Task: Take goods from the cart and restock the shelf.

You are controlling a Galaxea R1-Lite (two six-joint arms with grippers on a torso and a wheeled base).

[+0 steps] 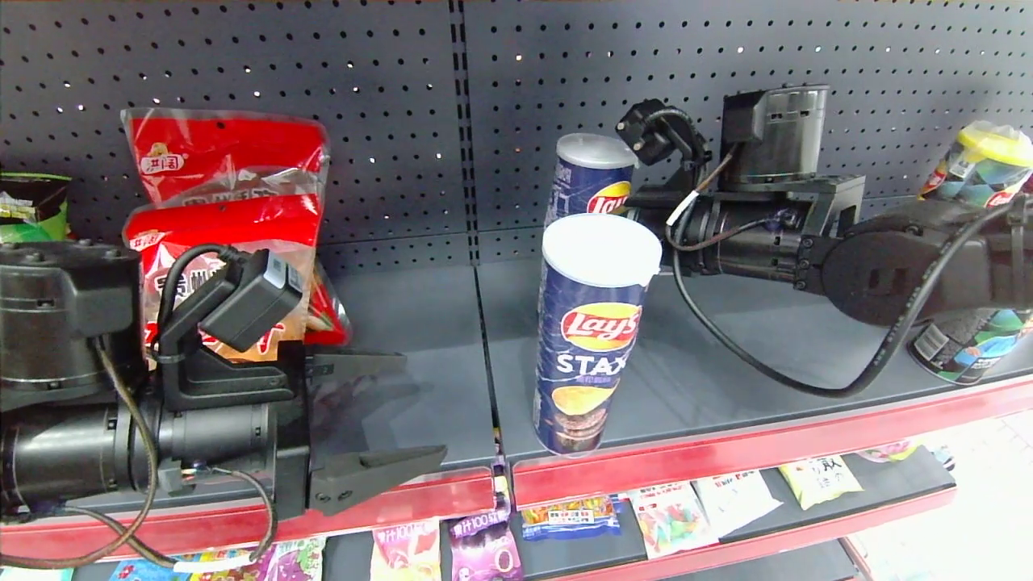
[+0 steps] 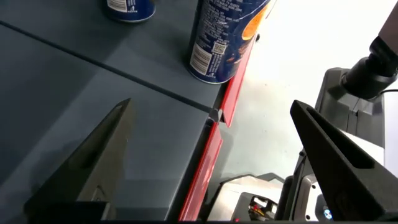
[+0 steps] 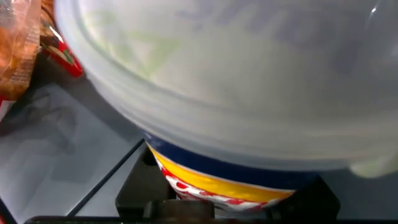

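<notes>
Rear can (image 1: pixel 589 173) stands upright deep on the shelf (image 1: pixel 726 363), close to the pegboard back (image 1: pixel 363 121); blue wall, yellow logo band, pale plastic lid. Right gripper (image 1: pixel 637 211) comes in from the right and is closed on it: in the right wrist view, dark fingers (image 3: pixel 134 196) press either side of the can body (image 3: pixel 236 177) under the lid. A 2nd, front can (image 1: pixel 593 339) of the same make stands upright at the red front lip (image 1: pixel 686 460), just right of the seam (image 1: pixel 484 347) between the 2 bays, free of any gripper, apart from the rear can. Bare grey deck runs right from both cans to a yellow-lidded tub (image 1: pixel 976 161) at the far end. The left bay is bare between the seam and 2 red snack bags (image 1: pixel 226 210) leaning against the back. Left gripper (image 1: pixel 424 407) hangs over that bay's front edge, jaws spread wide, nothing in them.
</notes>
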